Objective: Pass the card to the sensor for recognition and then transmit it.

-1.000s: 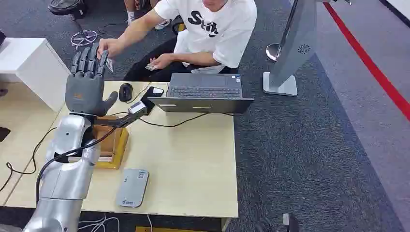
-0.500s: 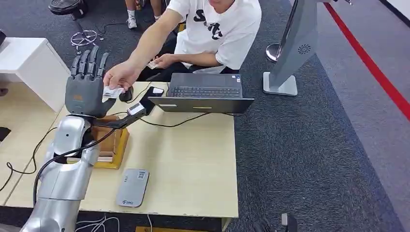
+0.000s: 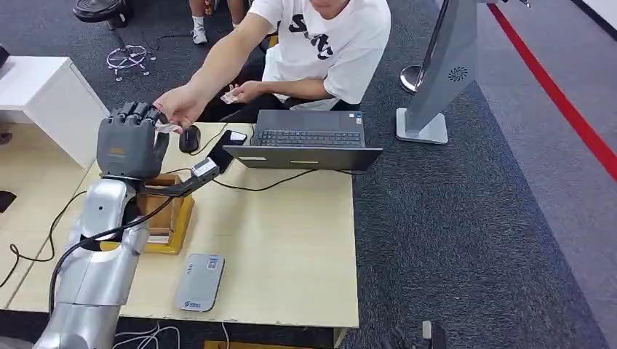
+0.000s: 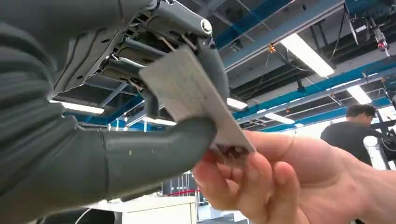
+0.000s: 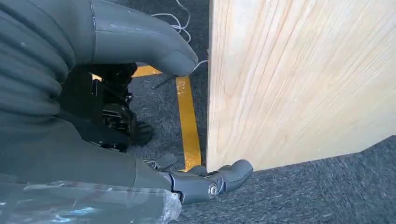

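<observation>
One grey sensor (image 3: 198, 282) lies flat at the bench (image 3: 291, 247) near edge. Above the wooden box (image 3: 166, 218), the left robot hand (image 3: 132, 142) pinches one card (image 4: 196, 100), a person's hand (image 3: 177, 107) gripping its other end. Beyond sits one laptop (image 3: 305, 138). The right robot hand (image 5: 140, 135) hangs released beside the bench.

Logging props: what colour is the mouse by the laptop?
Black mouse, clearest in the head view.
</observation>
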